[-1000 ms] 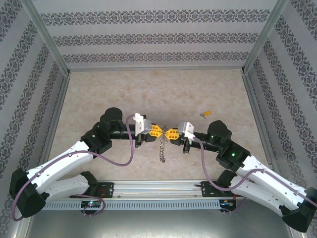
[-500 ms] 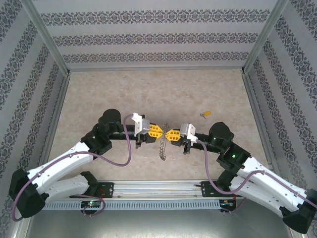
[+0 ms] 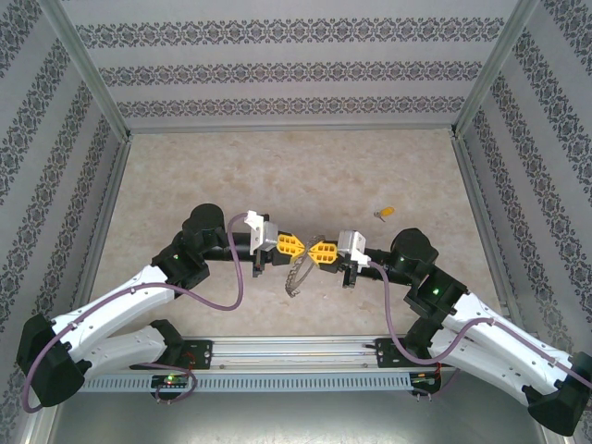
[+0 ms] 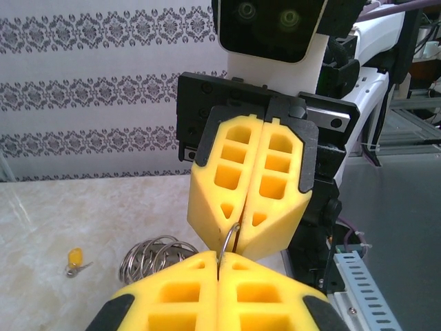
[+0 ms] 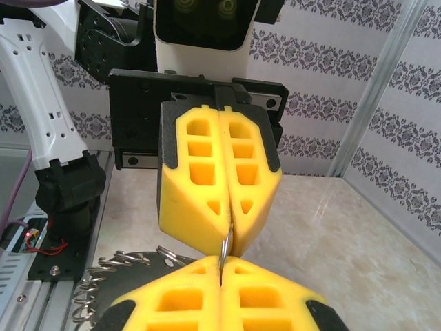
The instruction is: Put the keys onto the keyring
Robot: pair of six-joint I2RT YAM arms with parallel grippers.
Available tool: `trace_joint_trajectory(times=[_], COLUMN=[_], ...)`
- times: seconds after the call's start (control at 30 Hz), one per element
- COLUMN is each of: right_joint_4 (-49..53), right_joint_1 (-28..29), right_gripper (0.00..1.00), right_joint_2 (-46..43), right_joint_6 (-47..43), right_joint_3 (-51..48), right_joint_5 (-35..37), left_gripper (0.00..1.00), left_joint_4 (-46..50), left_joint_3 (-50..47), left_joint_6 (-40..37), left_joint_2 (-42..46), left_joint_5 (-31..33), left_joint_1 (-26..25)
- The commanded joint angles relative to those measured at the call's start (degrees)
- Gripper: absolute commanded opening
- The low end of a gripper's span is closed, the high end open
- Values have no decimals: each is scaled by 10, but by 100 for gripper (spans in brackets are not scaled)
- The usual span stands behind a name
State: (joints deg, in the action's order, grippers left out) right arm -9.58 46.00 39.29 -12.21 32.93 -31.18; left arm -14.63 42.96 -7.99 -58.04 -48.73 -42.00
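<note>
The left claw and the right claw meet tip to tip above the middle of the table. The keyring is pinched between both tips and hangs down on the near side, toward the arm bases. A key lies on the table behind and to the right of the right claw, well apart from the keyring.

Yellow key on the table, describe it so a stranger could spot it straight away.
On the beige table, look right, beyond the right arm. The yellow key lies alone on the tabletop. It is small and bright yellow, unlike the dangling grey keyring at centre.
</note>
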Motion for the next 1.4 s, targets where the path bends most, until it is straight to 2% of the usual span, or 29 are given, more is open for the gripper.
trace_joint_trajectory(times=[0.0,0.23,0.3,0.4,0.47,0.87,0.97,1.03,1.13,1.37], right_joint_4=[-35,-27,-26,-17,-13,-5,-5,-8,-12,-16], right_joint_1=[4,-6,-8,-11,-13,-15,-15,-15,-15,-14], right_gripper=[0,0,12,24,28,0,0,0,0,0], right_joint_2=[-3,2,5,4,3,13,14,13,6,-2], right_joint_6=[5,15,20,22,22,18,14,11,9,8], right_joint_3=[-3,1,3,8,10,17,18,15,11,6], right_joint_5=[-26,-6,7,21,31,33,24,12,-4,-24], left_gripper=[0,0,0,0,0,0,0,9,14,13], left_joint_4=[-41,-46,-45,-42,-34,-14,-24,-28,-32,-39], left_joint_3=[-4,-6,-6,-7,-6,0,-2,-1,-2,-2], left_joint_6=[11,9,5,4,-1,-10,-2,1,3,6], left_joint_2=[0,5,6,10,11,11,8,3,-1,-6], left_joint_5=[-14,-10,-5,-1,4,1,-5,-8,-11,-18], left_joint_1=[-2,-1,0,3,4,4,4,4,4,4])
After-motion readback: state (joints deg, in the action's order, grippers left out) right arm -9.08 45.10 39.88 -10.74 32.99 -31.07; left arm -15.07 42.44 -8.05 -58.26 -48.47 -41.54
